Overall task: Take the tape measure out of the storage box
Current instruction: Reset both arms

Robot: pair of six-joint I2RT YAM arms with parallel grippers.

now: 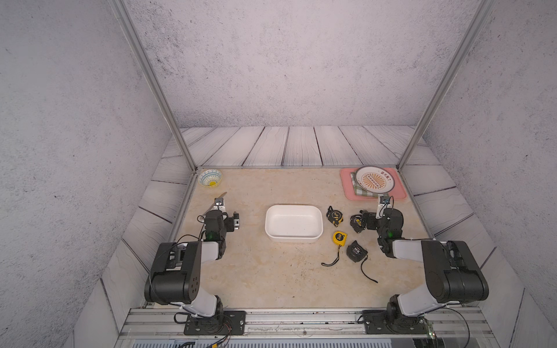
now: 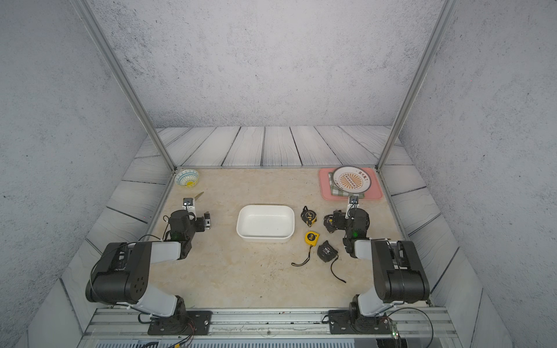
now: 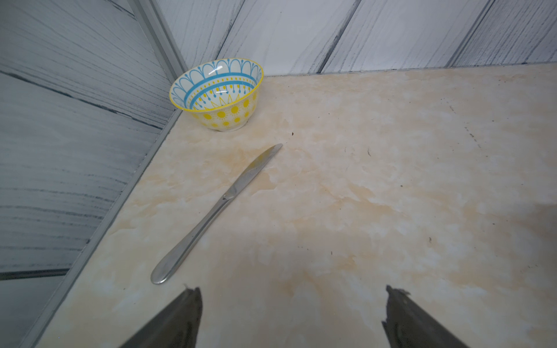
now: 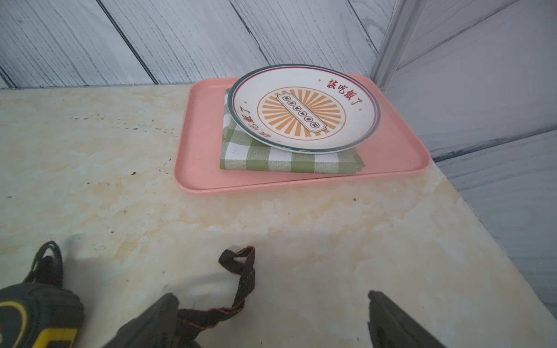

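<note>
Storage box [image 1: 294, 223], white, at table [image 1: 265, 277] centre; four tape measures lie outside it on the table
Placed from the box: black-and-yellow tape measure [image 1: 334, 216] just beside at 3 o'clock; dark tape measure [image 1: 356, 223] farther out at 3 o'clock, at the right gripper [image 4: 272, 295], whose jaws stand spread wide, the measure's strap [image 4: 242, 271] lying by one finger; yellow tape measure [image 1: 339, 237] at 4 o'clock; black tape measure [image 1: 356, 250] beyond it at 4 o'clock. Left gripper [image 3: 292, 290] at 9 o'clock, well apart, jaws spread above the table. Bowl [image 1: 210, 177] and knife [image 3: 217, 211] at 10 o'clock; pink tray [image 4: 199, 168] with checked cloth [image 4: 271, 162] and plate [image 4: 301, 108] at 2 o'clock
</note>
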